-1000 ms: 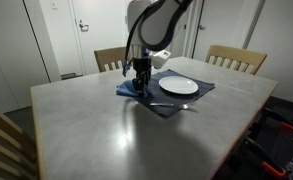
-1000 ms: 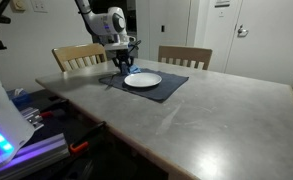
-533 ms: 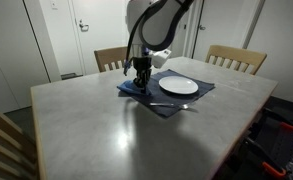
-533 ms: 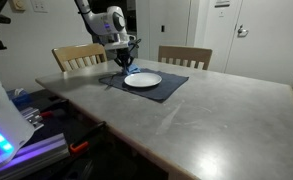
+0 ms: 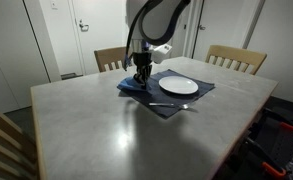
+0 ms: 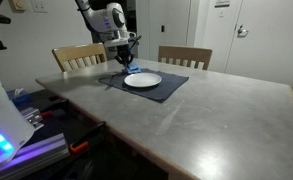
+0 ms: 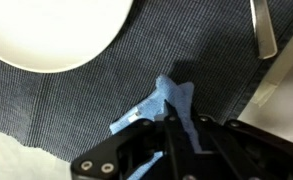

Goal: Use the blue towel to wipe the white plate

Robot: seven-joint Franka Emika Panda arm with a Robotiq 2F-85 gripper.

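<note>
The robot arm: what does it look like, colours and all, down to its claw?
The arm is white, built of rounded, curving segments with dark joints. Its gripper is black, with flat linkage bars dotted by round pivot pins. Thin dark cables can be made out along the wrist.

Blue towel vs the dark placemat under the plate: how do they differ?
Colour: the blue towel is a lighter, brighter blue; the placemat is dark navy. Pose: the towel is bunched and pinched in the hand; the placemat lies flat on the table. Size: the towel looks much smaller than the placemat, which carries the white plate. Both are cloth.
</note>
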